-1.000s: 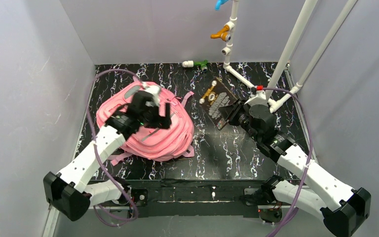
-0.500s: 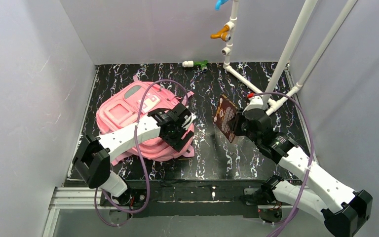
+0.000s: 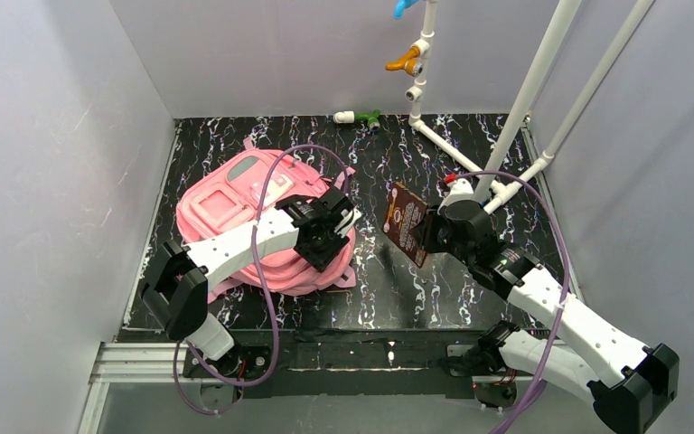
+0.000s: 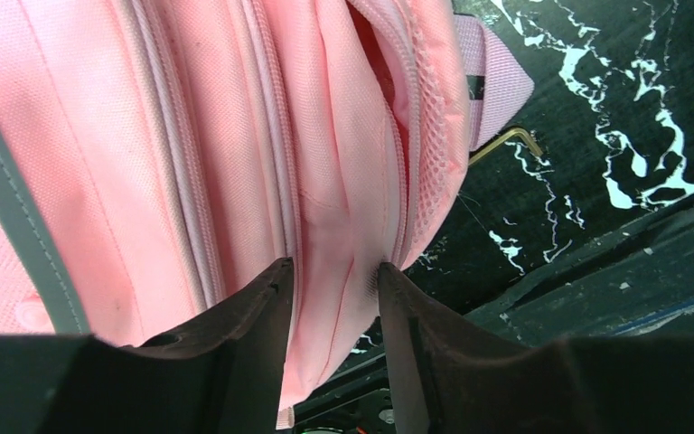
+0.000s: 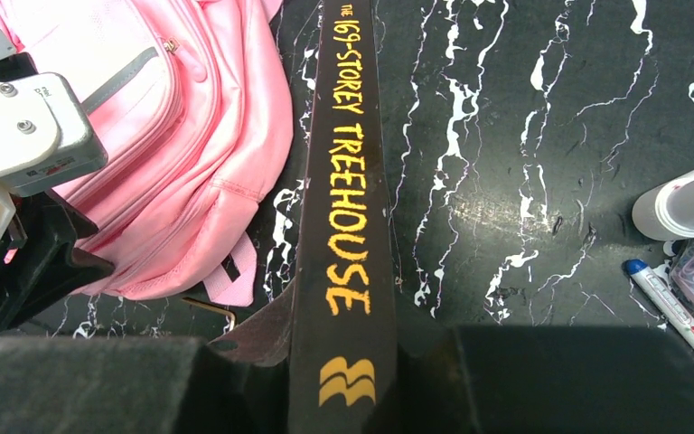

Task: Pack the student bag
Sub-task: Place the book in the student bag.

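Here's my left arm point(image 3: 230, 255) and right arm point(image 3: 587, 330): white shells, black joints, purple cables point(image 3: 304, 147) looping overhead, matte black wedge fingers point(image 4: 235, 353).

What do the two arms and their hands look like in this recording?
Both are built alike. The left arm and right arm have white boxy shells between rounded black joints, and a lilac cable loops along each. The left hand and right hand have plain matt black fingers, and the left's taper to wedges. No markings show on the fingers.
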Robot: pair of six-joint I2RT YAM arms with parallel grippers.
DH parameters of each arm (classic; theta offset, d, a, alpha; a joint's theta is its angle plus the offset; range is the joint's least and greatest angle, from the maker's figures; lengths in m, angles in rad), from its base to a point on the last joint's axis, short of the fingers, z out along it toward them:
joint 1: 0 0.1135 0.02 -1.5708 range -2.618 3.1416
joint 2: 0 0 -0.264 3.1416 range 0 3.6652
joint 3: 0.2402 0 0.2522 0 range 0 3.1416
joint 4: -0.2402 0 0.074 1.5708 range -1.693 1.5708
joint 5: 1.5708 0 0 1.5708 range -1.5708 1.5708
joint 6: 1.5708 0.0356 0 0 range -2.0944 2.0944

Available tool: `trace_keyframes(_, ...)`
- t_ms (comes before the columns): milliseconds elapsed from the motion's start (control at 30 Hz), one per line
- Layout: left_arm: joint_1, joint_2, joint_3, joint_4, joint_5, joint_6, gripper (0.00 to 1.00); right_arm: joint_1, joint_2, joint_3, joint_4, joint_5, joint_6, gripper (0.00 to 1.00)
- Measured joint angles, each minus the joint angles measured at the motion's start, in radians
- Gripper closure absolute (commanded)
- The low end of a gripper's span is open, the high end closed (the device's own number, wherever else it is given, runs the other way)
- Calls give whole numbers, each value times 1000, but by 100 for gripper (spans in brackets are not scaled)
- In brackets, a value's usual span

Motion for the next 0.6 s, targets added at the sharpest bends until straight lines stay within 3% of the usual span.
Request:
trace_keyframes(133,1,2,0,-3,42,-6,61,0,10,0,4,-8,-3,99)
trace_keyframes(167,1,6,0,-3,48,-8,66,0,13,0,4,-12,-4,99)
trace_keyframes(267,1,33,0,-2,44,-16,100,0,16,0,4,-22,-6,99)
trace_keyframes(467,-10,31,0,-2,-102,-50,100,0,24,0,3,-30,-19,99)
trace_keyframes(600,-10,-241,-56,94,-225,-86,100,0,77,6,-12,-55,-27,99)
